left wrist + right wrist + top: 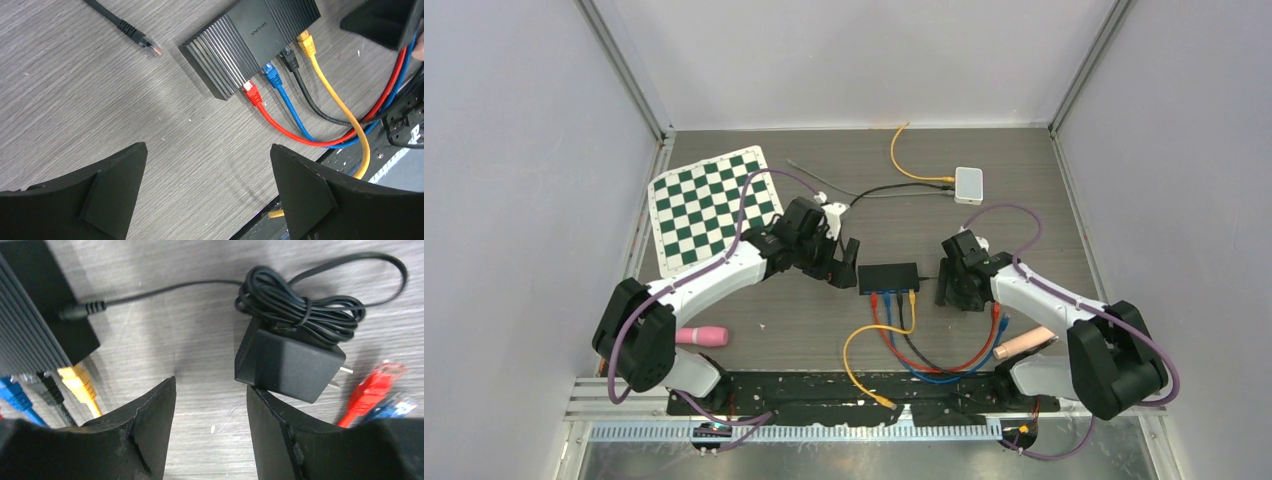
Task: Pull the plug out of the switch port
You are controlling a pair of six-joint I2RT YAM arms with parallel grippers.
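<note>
From above, we see the switch (889, 277) at frame centre, left fingers (848, 263) and right fingers (949, 286) flanking it. Left wrist: fingers spread, empty; a loose black plug (142, 42) lies upper left, 4 seated plugs (272, 75) in the switch. Right wrist: fingers apart over the counter (200, 355).

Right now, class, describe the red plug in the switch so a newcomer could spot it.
Start at the grey table and find the black ribbed switch at its middle. Four plugs sit in a row along its near face; the red plug is the end one on the left arm's side, next to the blue plug.
</note>
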